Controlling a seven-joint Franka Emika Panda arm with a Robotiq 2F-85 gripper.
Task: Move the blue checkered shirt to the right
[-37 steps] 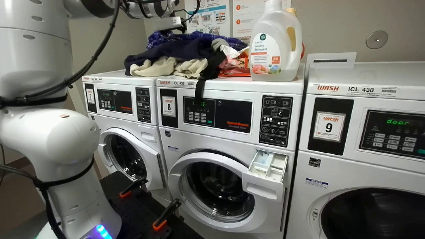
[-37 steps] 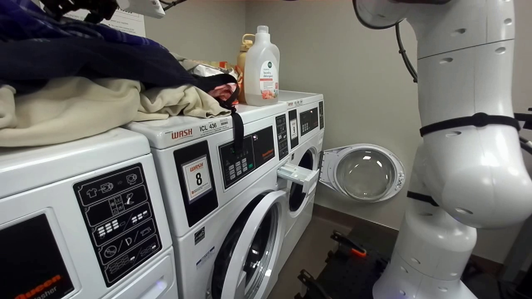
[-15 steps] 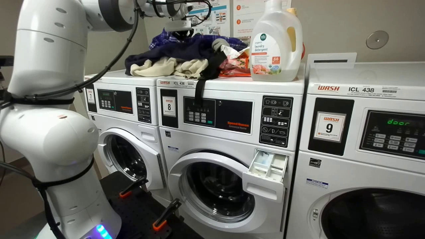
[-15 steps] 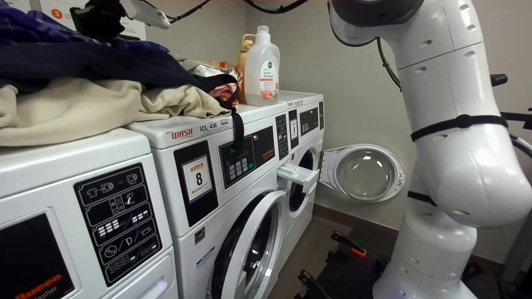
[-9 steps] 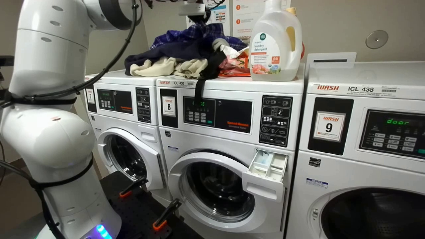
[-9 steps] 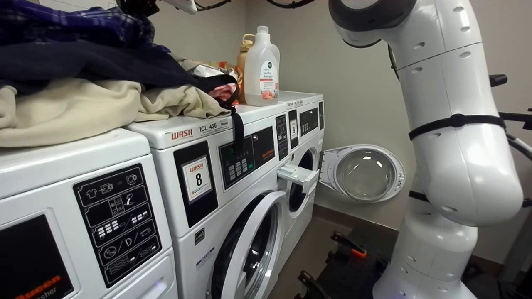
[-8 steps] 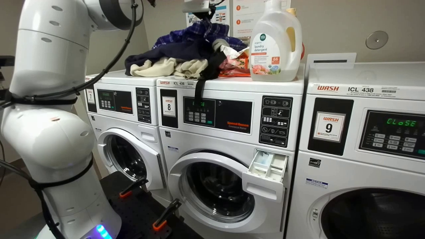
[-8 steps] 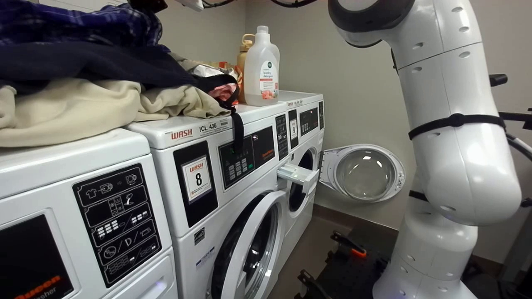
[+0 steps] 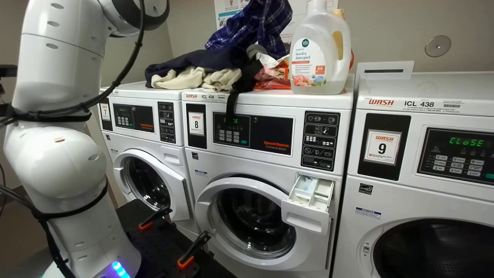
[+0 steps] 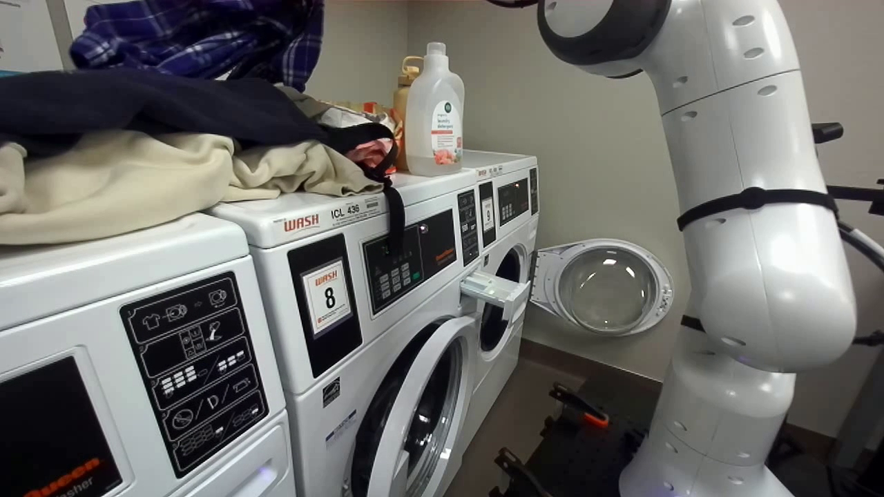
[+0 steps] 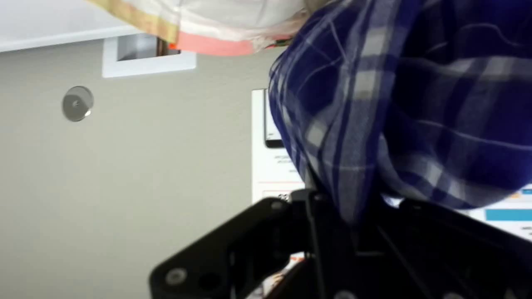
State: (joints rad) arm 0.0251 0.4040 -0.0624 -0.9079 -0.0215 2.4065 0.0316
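Observation:
The blue checkered shirt hangs above the laundry pile in both exterior views, its upper part cut off by the top edge. Its lower folds reach down close to the navy garment; whether they touch is unclear. In the wrist view, the shirt spreads out above the black gripper, bunching to a narrow point between the fingers. The jaws are shut on that pinched fold. Neither exterior view shows the gripper, which lies beyond the top of both pictures.
Cream cloth lies under the navy garment on the washers. Right of the pile stand a red-and-white bag and a tall detergent bottle, with a tan-capped container behind. A dispenser drawer juts out below.
The gripper went down into the shirt, then rose out of both exterior views. The shirt has come up with it and shifted towards the detergent bottle, uncovering the navy garment.

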